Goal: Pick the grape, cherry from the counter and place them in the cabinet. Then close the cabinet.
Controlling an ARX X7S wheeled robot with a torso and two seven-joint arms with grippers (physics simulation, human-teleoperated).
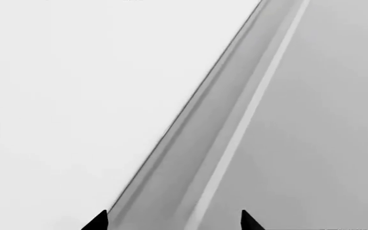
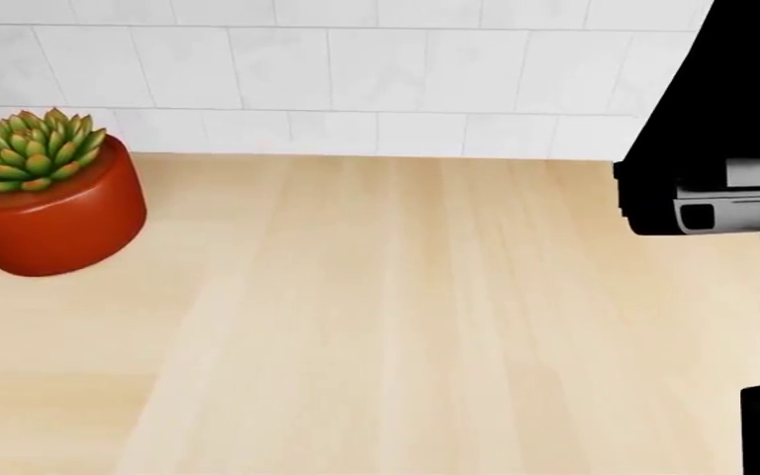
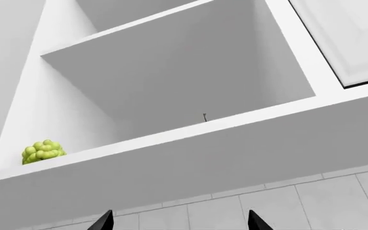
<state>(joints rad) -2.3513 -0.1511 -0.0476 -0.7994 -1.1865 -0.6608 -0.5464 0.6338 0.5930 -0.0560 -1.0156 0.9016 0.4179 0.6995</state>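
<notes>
The grape [image 3: 42, 151] sits at the cabinet [image 3: 190, 158] shelf's front edge, a thin stem [image 3: 204, 116] beside it perhaps the cherry's, so both claws, left claw [image 1: 174, 221] and right claw [image 3: 179, 221], gape empty, doors unclosed.

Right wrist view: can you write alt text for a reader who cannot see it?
Seen from below, an open white cabinet holds the grape bunch at one end of its lower shelf, and a thin stem tip shows above the shelf's front edge. The right end effector shows two dark fingertips apart and empty, with a tiled wall behind them.
</notes>
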